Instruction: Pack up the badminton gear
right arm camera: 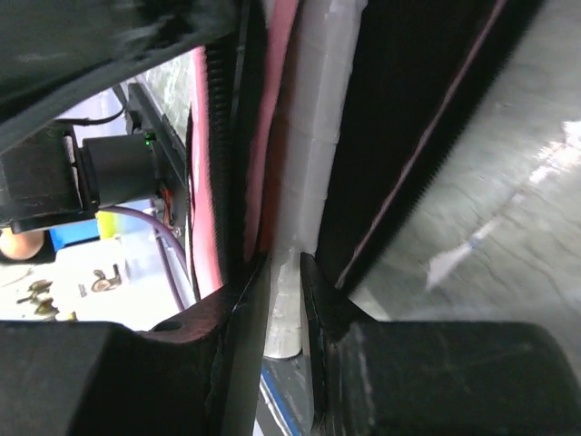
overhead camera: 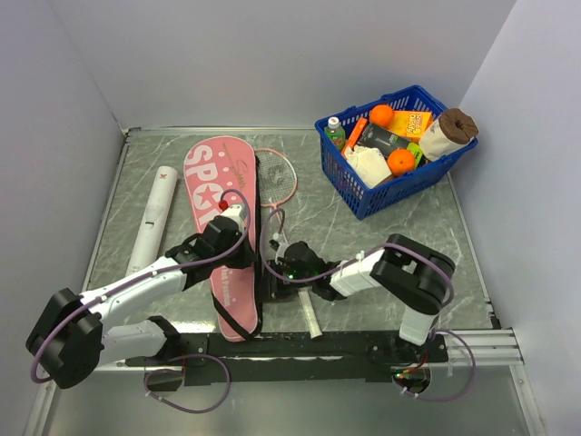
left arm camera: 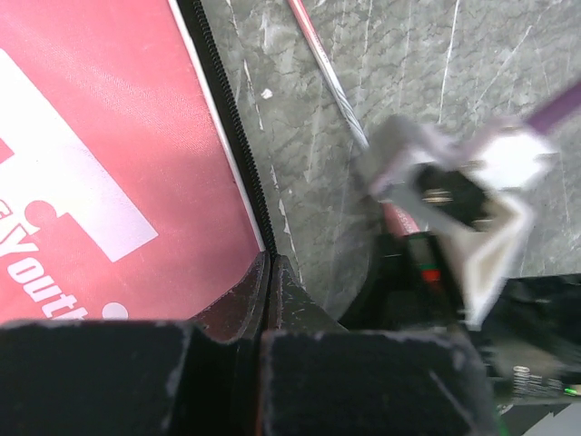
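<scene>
The pink racket-shaped bag [overhead camera: 218,182] lies lengthwise on the table, its black zipper edge facing right. My left gripper [overhead camera: 247,234] is shut on that zipper edge [left arm camera: 238,136], with the pink bag face [left arm camera: 109,136] to its left. My right gripper [overhead camera: 280,268] sits just right of the bag, part shut at the bag's zipper edge, with a white racket handle [right arm camera: 304,163] behind its fingers. A pink racket head [overhead camera: 275,177] rests beside the bag, and its shaft [left arm camera: 331,82] runs across the table. A white handle end [overhead camera: 310,318] pokes toward the front. The long white tube [overhead camera: 154,218] lies at the left.
A blue basket [overhead camera: 381,204] of groceries stands at the back right. Grey walls close in the table on the left, back and right. A black rail [overhead camera: 363,343] runs along the near edge. The two grippers work close together at the bag's right side.
</scene>
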Motion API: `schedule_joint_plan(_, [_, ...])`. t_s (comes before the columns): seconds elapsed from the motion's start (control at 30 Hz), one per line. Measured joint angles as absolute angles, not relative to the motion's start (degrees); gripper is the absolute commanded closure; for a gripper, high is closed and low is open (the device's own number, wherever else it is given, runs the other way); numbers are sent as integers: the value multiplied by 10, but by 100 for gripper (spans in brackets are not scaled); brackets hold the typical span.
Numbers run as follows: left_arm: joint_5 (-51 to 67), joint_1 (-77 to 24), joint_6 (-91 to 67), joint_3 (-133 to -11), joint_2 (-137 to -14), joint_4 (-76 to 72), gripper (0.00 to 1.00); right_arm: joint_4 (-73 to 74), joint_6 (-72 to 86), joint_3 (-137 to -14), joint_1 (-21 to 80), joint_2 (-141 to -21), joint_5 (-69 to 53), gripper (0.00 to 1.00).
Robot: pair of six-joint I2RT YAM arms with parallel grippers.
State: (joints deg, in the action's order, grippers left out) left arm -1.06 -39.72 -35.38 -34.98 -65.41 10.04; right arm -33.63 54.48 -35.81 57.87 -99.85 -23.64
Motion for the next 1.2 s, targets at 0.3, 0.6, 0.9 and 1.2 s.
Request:
schedule_joint_plan(0.3, [2,-397,-351,-349,-638,109,99,-465,585,-400,598,-1105,-282,71])
schedule_joint_plan(0.6, [1,-393,-345,-346,-619,117,99,-551,610,-409,604,-1146,-308,63])
schedule_joint_plan(0.9, [0,-396,-347,-346,-610,114,99,-407,539,-394,600,-1014,-298,57])
schedule_joint_plan(1.2, [-38,-399,-352,-346,-580,119,99,-87,394,-449,544,-857,-163,53])
